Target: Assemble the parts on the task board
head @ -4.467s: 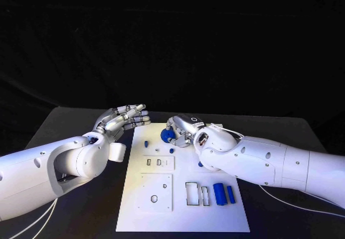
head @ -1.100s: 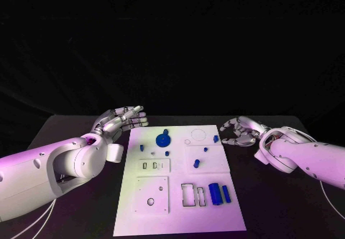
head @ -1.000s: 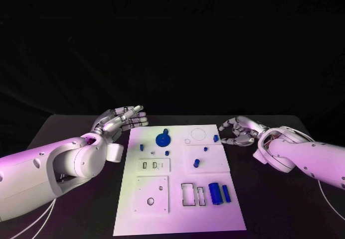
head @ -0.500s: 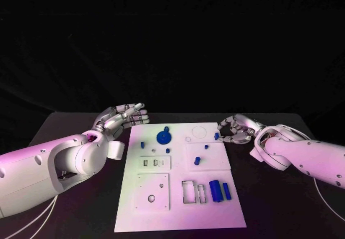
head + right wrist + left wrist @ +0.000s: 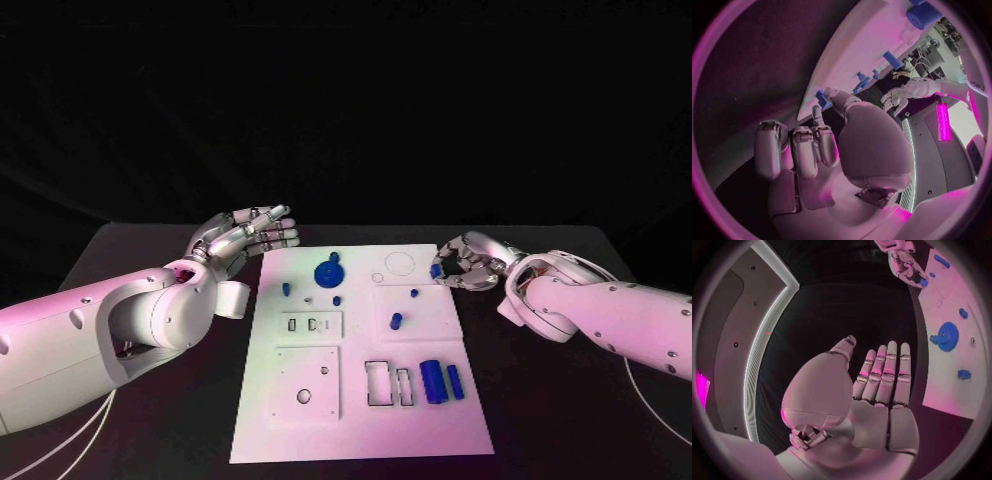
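While the right robot hand [image 5: 464,262] reaches to the far right edge of the task board [image 5: 361,400], its fingers curl toward a small blue part [image 5: 434,270] there; whether they grip it cannot be told. Left robot hand [image 5: 248,234] hovers beside the board's far left corner, fingers straight and close together, holding nothing. Blue gear [image 5: 329,272] and other blue parts sit on the board, on the black desk [image 5: 562,420].

Blue parts [image 5: 433,384] scattered flat on white task board [image 5: 361,435]
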Motion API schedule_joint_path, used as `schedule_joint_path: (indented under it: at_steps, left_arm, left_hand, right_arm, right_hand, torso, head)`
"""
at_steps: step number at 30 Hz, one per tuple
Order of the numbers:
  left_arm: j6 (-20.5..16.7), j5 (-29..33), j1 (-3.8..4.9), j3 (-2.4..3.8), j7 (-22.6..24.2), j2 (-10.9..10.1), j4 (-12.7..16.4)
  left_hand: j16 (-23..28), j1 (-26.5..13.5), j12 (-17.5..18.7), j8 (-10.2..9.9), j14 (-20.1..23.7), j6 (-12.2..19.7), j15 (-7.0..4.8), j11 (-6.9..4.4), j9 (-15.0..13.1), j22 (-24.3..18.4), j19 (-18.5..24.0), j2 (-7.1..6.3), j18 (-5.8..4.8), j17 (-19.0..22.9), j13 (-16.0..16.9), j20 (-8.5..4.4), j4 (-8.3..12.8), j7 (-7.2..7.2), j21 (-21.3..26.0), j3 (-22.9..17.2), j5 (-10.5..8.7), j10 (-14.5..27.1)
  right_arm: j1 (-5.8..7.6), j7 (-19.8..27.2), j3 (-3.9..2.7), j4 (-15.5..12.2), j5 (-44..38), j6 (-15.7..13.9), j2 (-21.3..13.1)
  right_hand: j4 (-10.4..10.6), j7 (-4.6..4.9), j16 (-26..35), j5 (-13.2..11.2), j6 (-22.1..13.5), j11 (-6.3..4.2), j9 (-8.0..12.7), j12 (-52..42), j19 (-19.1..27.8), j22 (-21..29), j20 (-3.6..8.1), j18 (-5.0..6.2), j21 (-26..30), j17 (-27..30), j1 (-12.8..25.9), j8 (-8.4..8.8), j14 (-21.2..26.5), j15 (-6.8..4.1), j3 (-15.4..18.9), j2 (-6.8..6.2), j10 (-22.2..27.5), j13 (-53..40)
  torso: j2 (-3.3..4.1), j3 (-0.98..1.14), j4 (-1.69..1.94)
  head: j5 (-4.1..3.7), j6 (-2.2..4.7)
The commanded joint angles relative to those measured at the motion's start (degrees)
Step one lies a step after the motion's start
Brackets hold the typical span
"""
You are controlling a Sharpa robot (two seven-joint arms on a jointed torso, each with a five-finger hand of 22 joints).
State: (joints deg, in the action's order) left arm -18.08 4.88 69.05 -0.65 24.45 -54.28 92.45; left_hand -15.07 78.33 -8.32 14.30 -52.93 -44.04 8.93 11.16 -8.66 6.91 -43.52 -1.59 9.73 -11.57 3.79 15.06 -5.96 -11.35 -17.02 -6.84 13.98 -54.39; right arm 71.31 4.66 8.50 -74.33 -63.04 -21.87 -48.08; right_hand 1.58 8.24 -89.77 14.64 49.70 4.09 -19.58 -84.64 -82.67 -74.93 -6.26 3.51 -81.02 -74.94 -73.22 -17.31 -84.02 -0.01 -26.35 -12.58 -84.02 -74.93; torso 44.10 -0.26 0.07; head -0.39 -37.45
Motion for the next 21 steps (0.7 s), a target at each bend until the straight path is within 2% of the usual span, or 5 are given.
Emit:
schedule_joint_path:
  at_steps: [1,16,21]
  left_arm:
    - [1.02,0.09,0.02,0.04,0.16,0.05,0.17]
    - [1.09,0.09,0.03,0.04,0.02,-0.06,0.18]
    - [1.15,0.09,0.03,0.04,-0.08,-0.08,0.17]
  left_hand:
    - [0.26,-0.18,0.39,0.11,-0.09,0.0,0.01,0.05,-0.01,-0.11,-0.42,0.43,0.65,-0.12,0.03,0.12,0.23,-2.14,0.37,0.21,-0.16,-0.23]
    - [0.27,-0.24,0.44,0.08,-0.1,0.07,0.01,0.07,0.01,-0.13,-0.43,0.45,0.65,-0.14,0.02,0.12,0.2,-2.16,0.37,0.24,-0.26,-0.23]
    - [0.27,-0.24,0.44,0.08,-0.1,0.07,0.01,0.07,0.01,-0.13,-0.43,0.45,0.65,-0.14,0.02,0.12,0.2,-2.16,0.37,0.24,-0.26,-0.23]
  right_arm:
    - [-0.12,-0.68,0.02,-0.2,-1.43,1.54,0.21]
    - [-0.25,-0.81,0.01,0.1,-1.58,0.92,0.81]
    - [-0.25,-0.76,0.01,0.29,-1.5,0.73,0.87]
  right_hand:
    - [0.06,-0.04,-0.23,0.29,0.3,-0.56,-0.06,-0.14,-0.26,-6.16,0.24,-0.58,-0.07,-15.06,0.02,-0.35,-5.98,-0.26,-0.32,0.34,-1.36,-9.14]
    - [0.04,-0.05,-0.23,0.31,0.3,-0.58,-0.04,-0.21,-0.25,-6.14,0.29,-0.58,-0.05,-15.06,0.07,-0.28,-5.98,-0.31,-0.39,0.28,-1.42,-9.21]
    - [0.26,-0.2,-0.23,0.43,0.89,-0.7,-0.12,-0.36,-0.34,-6.24,0.41,-0.6,-0.11,-15.06,0.31,-0.41,-5.98,-0.41,-0.83,0.71,-1.58,-9.37]
  torso:
    - [0.02,0.0,0.04]
    - [0.05,0.02,0.03]
    - [0.03,0.02,0.03]
  head:
    - [0.01,-0.15]
    - [0.0,-0.33]
    - [0.01,-0.37]
